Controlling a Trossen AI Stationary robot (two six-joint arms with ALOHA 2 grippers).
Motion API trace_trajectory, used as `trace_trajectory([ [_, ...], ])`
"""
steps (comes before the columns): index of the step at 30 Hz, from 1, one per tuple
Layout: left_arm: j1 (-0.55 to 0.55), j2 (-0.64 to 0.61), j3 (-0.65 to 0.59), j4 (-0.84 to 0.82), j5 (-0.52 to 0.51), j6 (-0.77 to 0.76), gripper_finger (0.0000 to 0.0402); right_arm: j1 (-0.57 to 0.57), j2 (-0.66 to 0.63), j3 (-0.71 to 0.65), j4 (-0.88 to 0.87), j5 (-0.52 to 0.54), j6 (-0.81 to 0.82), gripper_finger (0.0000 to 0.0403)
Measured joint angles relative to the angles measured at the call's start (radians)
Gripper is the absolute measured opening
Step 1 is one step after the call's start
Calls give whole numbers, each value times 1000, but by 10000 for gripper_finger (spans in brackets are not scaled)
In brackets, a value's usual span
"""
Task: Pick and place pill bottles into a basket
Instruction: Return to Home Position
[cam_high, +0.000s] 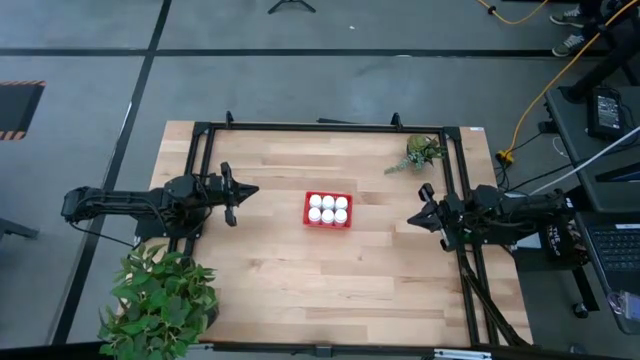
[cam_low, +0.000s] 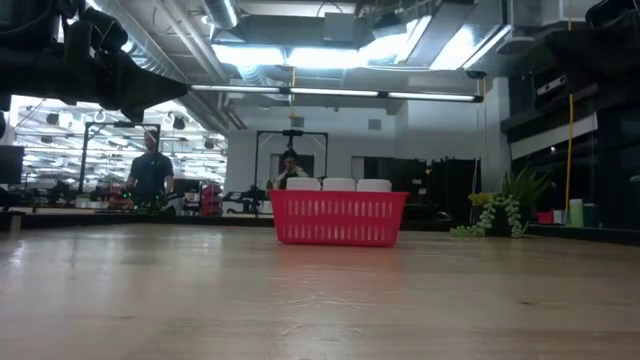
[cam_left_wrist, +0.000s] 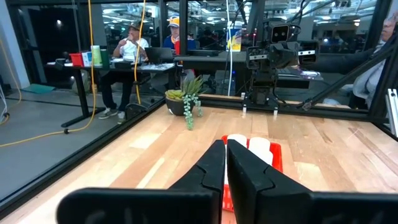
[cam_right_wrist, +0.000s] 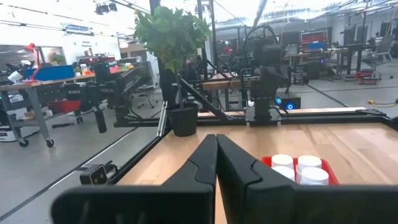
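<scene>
The red basket (cam_high: 328, 223) stands on the middle of the wooden table, with several white pill bottles (cam_high: 328, 208) upright inside it; their caps show above its rim in the low view (cam_low: 338, 184). The basket also shows in the left wrist view (cam_left_wrist: 277, 155) and the right wrist view (cam_right_wrist: 328, 172). My left gripper (cam_high: 250, 190) is shut and empty at the table's left side, pointing at the basket. My right gripper (cam_high: 412, 220) is shut and empty at the table's right side, also pointing at the basket.
A large potted plant (cam_high: 160, 298) stands at the table's near left corner. A small plant (cam_high: 420, 152) sits at the far right corner. A black frame (cam_high: 330, 127) runs along the table's edges. People show in the room beyond the table (cam_left_wrist: 127, 46).
</scene>
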Motion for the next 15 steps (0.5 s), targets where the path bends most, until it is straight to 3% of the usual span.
trace_trajectory([
  [15, 0, 0, 0, 0, 0, 0, 7, 0, 0, 0, 0, 0, 0, 12],
])
